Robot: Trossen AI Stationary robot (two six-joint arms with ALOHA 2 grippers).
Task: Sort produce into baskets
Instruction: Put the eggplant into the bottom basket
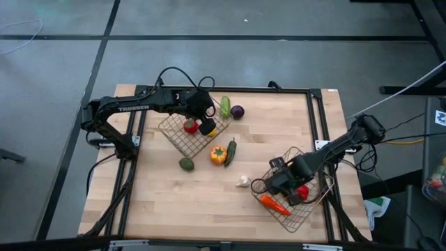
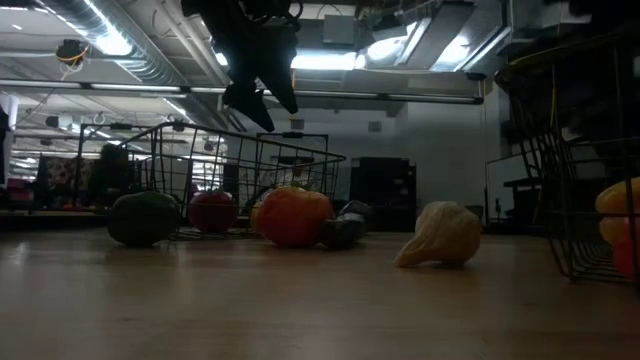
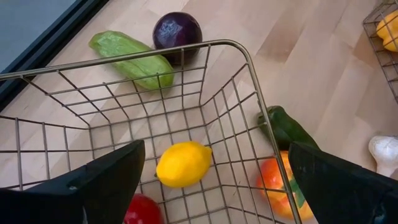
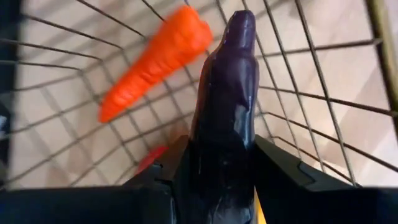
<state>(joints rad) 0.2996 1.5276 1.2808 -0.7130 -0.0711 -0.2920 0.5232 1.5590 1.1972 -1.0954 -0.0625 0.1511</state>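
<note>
I am holding the aubergine (image 4: 224, 106) clamped between the fingers of the right gripper (image 1: 282, 183), and I am carrying it over the right basket (image 1: 317, 209), where a carrot (image 4: 155, 62) and something red are lying on the mesh floor. So the step in hand, as I judge it, is the drop-off of this piece. The next move calls for lowering a little inside the wire walls and letting go so the aubergine lands beside the carrot, not on the rim. The left gripper (image 1: 202, 115) is hanging spread wide and empty over the left basket (image 1: 171, 136), which is holding a lemon (image 3: 183, 163) and a red piece. Outside that basket, a cucumber (image 3: 132, 57) and a purple onion (image 3: 177, 31) are waiting near its far corner, with an orange pepper (image 1: 219, 155), an avocado (image 1: 186, 164) and a garlic (image 1: 242, 181) on the table (image 1: 174, 202) between the baskets.
</note>
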